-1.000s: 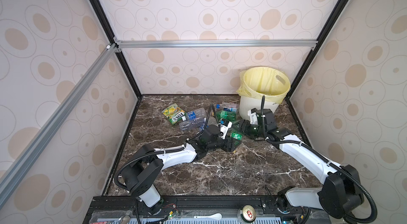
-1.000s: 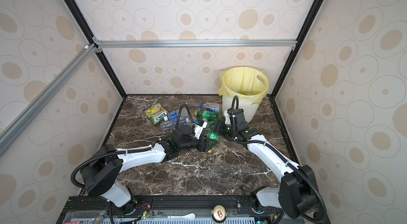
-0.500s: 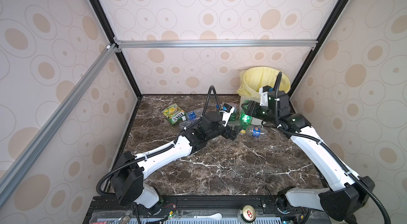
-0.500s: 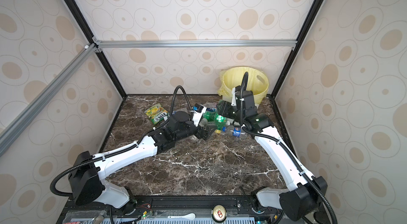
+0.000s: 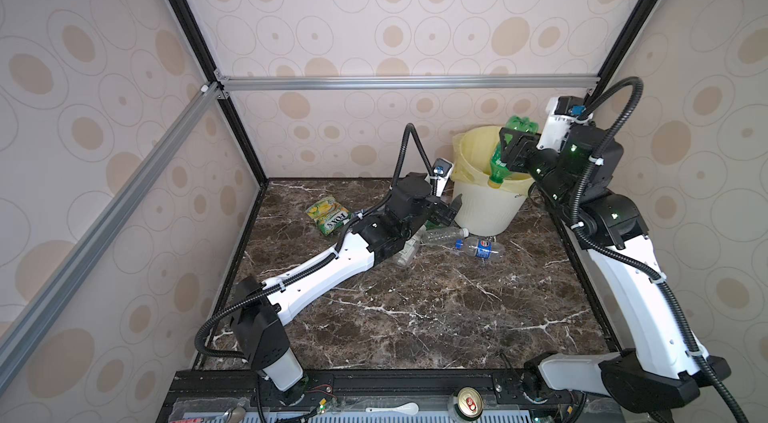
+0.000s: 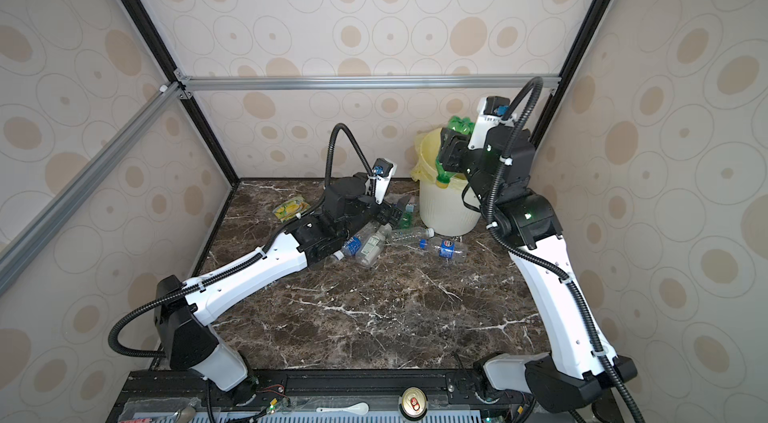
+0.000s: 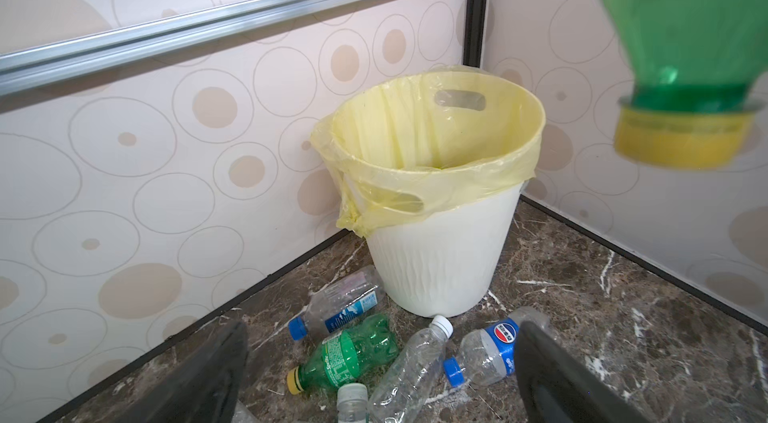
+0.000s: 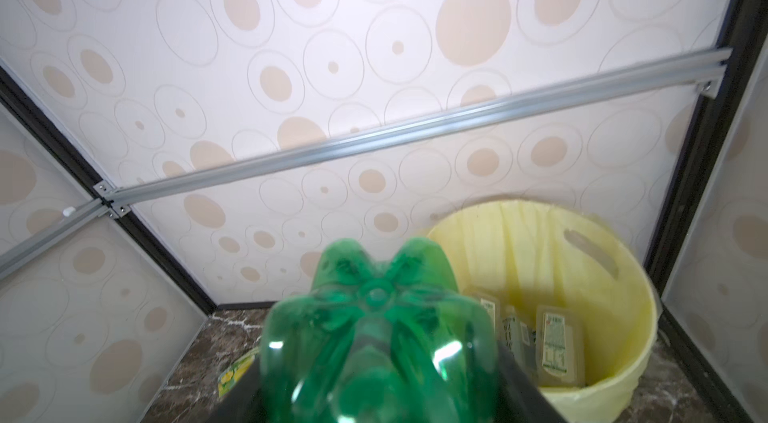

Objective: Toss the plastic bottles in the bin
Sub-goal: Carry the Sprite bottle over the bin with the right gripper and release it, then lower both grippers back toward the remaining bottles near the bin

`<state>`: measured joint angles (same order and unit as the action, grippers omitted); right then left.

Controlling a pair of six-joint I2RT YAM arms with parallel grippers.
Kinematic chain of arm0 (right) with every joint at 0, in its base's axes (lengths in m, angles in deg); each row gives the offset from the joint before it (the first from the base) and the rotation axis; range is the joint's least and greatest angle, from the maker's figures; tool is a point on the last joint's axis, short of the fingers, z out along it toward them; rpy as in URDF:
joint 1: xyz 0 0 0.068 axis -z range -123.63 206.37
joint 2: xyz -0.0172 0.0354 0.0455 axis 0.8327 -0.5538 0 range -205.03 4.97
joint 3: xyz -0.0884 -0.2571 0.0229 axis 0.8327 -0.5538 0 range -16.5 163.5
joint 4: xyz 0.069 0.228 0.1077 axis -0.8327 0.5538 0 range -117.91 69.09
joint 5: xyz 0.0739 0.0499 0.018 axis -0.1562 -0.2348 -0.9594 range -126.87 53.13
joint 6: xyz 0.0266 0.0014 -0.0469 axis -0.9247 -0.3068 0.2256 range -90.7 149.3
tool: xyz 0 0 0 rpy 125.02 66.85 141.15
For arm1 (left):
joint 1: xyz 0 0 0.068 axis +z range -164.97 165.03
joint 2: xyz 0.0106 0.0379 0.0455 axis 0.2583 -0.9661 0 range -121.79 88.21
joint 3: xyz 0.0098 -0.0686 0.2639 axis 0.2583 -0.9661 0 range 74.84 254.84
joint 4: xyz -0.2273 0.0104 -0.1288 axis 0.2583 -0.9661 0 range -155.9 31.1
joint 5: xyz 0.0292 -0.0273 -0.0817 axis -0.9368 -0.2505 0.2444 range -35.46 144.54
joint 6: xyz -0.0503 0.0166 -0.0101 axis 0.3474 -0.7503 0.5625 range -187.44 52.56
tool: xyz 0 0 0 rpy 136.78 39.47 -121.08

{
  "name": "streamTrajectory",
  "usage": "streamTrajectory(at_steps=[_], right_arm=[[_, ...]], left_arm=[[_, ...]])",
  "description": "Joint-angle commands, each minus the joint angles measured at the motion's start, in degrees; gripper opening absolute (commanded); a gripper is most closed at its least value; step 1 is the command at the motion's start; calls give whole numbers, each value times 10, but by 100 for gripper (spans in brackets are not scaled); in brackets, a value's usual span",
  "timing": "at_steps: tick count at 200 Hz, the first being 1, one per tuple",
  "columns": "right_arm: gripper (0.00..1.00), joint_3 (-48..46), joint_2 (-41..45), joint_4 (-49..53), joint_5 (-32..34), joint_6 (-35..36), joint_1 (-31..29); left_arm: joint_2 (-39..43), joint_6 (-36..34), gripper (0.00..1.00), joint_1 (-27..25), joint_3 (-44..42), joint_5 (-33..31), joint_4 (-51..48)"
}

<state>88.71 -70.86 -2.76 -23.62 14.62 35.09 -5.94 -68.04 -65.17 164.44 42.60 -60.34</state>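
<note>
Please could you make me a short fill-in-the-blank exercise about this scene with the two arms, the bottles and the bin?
1. The right gripper holds a ____ bottle, cap down, above the bin.
2. The bag lining the bin is pale ____.
3. The left gripper, low over the bottles lying on the table, is ____.
Missing words: green; yellow; open.

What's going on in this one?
The right tool grips a green plastic bottle with a yellow cap, cap down, raised near the mouth of the round white bin lined with a yellow bag; not yet released. The left tool is open and empty, low by loose clear bottles on the marble tabletop.
</note>
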Motion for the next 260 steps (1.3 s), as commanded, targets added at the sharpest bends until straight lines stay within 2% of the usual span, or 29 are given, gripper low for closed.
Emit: streamTrajectory(at_steps=[1, 23, 42, 60, 70, 83, 121, 162, 215, 260], right_arm=[[54, 36, -33, -29, 33, 56, 6], [56, 82, -99, -28, 11, 44, 41], [58, 156, -201, 8, 9, 34, 84], [81, 317, -324, 123, 25, 32, 101], [90, 417, -373, 195, 22, 24, 103], [98, 459, -392, 220, 4, 19, 103], [100, 278, -283, 101, -19, 8, 103], [100, 229, -236, 119, -41, -1, 102], [100, 18, -96, 66, -90, -35, 96], [100, -152, 16, 72, -103, -29, 59]], left_arm=[[-6, -37, 99, -3, 31, -22, -6], [-8, -45, 99, -3, 24, -14, 0], [-12, -45, 99, -3, 17, -19, -2], [-10, -47, 99, -3, 7, -30, -7], [-9, -49, 99, -3, 2, -35, -13], [-6, -50, 99, -3, -7, -45, -22], [23, -44, 99, -2, -66, -81, 14], [0, 1, 99, 5, -39, -110, -73], [-17, 72, 99, 22, -56, -69, -137], [-30, 146, 99, 39, -82, -45, -172]])
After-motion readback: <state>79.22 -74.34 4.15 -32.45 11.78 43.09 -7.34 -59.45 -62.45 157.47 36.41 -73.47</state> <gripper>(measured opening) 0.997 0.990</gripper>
